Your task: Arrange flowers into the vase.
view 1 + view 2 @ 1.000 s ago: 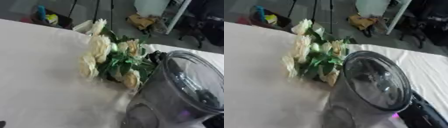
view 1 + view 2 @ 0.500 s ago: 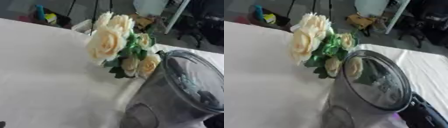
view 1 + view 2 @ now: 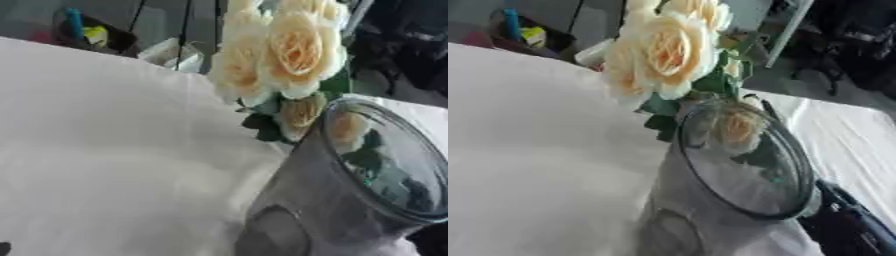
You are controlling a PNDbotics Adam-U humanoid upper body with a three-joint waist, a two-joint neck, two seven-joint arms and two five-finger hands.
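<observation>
Right eye view shows the flowers [image 3: 667,55] at the top middle, lifted just behind the vase [image 3: 737,200]; next their stems must go in, but I cannot tell which hand holds them.

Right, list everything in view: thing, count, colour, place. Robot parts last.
Flowers: one bunch, cream-yellow roses with green leaves, raised above the vase's far rim, some blooms seen through the glass.
Vase: one, clear greyish glass, near foreground, mouth tilted toward the camera.
Table: one, white cloth-covered, filling the left and centre.
Clutter beyond the table: dark container with blue and yellow items, upper left; exact items unclear.
Right arm: black, lower right corner beside the vase; its hand is partly visible behind the vase. Left hand not in view.
</observation>
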